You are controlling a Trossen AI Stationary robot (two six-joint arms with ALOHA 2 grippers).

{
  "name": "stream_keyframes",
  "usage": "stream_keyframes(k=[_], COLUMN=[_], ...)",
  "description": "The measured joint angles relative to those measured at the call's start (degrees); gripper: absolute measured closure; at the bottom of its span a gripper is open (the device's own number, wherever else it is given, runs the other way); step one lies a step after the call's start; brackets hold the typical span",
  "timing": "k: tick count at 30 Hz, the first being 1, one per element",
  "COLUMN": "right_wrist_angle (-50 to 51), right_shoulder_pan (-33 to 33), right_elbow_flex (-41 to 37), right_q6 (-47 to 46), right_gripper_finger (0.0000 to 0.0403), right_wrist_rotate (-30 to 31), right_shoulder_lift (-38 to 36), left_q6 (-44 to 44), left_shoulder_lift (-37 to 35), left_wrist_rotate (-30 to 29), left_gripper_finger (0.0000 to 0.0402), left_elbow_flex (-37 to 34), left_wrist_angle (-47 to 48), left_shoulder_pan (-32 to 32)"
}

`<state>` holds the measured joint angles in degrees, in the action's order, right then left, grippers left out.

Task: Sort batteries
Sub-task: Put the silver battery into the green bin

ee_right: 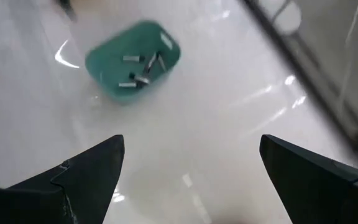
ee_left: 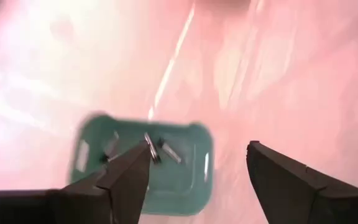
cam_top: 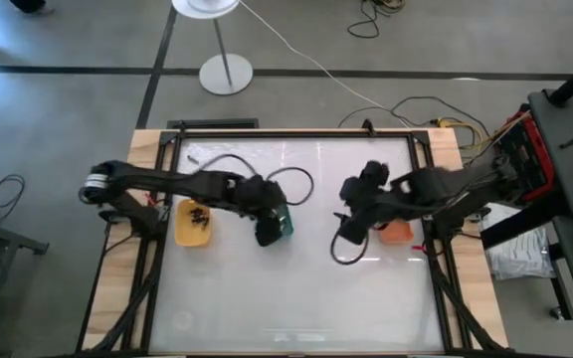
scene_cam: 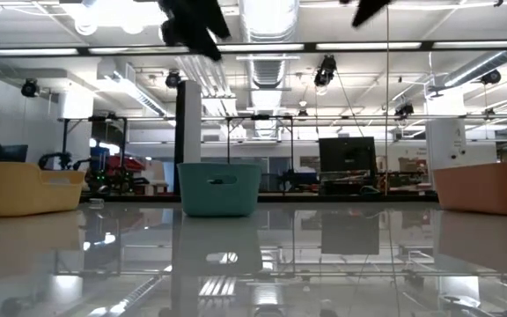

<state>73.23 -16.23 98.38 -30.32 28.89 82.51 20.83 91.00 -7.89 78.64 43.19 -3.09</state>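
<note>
Several silver-grey batteries [ee_left: 164, 149] lie in the green tray [ee_left: 185, 186], which the right wrist view also shows, batteries [ee_right: 140, 70] inside the green tray [ee_right: 107, 59]. Dark batteries [cam_top: 199, 216] lie in the yellow tray [cam_top: 185, 235]. My left gripper [ee_left: 197, 155] hovers open above the green tray [cam_top: 285, 225], raised off the table. My right gripper [ee_right: 191, 149] is open and empty, held high over the table between the green tray and the orange tray [cam_top: 398, 233]. In the low view both arms show only at the top edge.
The three trays stand in a row across the table's middle: yellow tray [scene_cam: 20, 189], green tray [scene_cam: 219, 187], orange tray [scene_cam: 487, 187]. A dark frame [cam_top: 296, 134] rims the glossy table top. Cables loop near both arms. The near half of the table is bare.
</note>
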Motion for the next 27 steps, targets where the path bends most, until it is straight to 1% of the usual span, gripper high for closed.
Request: stream_keyframes(k=[3,5,7,9,11,13,14,16,18,21,24,27], right_wrist_angle=[-4.02,-7.79,-13.28,-17.44,-20.99,-22.6,-23.33,-24.88,-25.86,-25.26,-25.55,-25.46], right_shoulder_pan=[-0.06,-0.56,-1.16,-1.47,-1.46,-1.4,-1.36,-0.58,0.66,3.3,6.29,9.14], right_elbow_flex=[-8.17,-12.97,-16.64,-18.69,-19.66,-19.86,-19.86,-19.86,-19.86,-19.43,-18.05,-15.85], right_q6=[-6.67,-10.46,-13.25,-15.25,-16.07,-16.24,-16.18,-14.93,-12.62,-7.67,-0.23,9.03], right_gripper_finger=[0.0035,0.0035,0.0035,0.0035,0.0035,0.0035,0.0035,0.0035,0.0035,0.0035,0.0035,0.0035], right_wrist_rotate=[-1.18,-2.91,-4.58,-6.37,-7.37,-7.42,-7.37,-7.71,-9.21,-9.86,-9.7,-9.84], right_shoulder_lift=[-0.92,-1.4,-1.61,-1.65,-1.7,-1.67,-1.63,-1.61,-1.61,-1.72,-2.63,-4.26], left_q6=[-1.33,-1.5,-1.18,0.17,3.06,8.11,11.26,18.35,24.93,28.25,30.46,35.69], left_shoulder_lift=[-6.13,-10.66,-15.77,-20.8,-24.87,-28.45,-30.01,-32.12,-32.82,-31.41,-28.19,-23.52], left_wrist_rotate=[-4.62,-6.37,-6.69,-8.51,-13.62,-19.22,-20.97,-22.57,-22.5,-19.01,-17.33,-16.83], left_gripper_finger=[0.0151,0.015,0.0149,0.0149,0.0149,0.0149,0.0149,0.0149,0.0151,0.0156,0.0166,0.0175], left_elbow_flex=[1.74,1.76,0.55,-1.62,-4.38,-7.73,-9.33,-12.58,-15.96,-19.65,-21.96,-23.24], left_wrist_angle=[2.46,3.93,4.16,4.29,4.06,4.34,4.4,4.47,4.64,4.71,4.68,4.57], left_shoulder_pan=[-2.11,-2.87,-2.97,-2.54,-1.37,1.11,2.82,7.13,11.83,19.08,25.51,32.49])
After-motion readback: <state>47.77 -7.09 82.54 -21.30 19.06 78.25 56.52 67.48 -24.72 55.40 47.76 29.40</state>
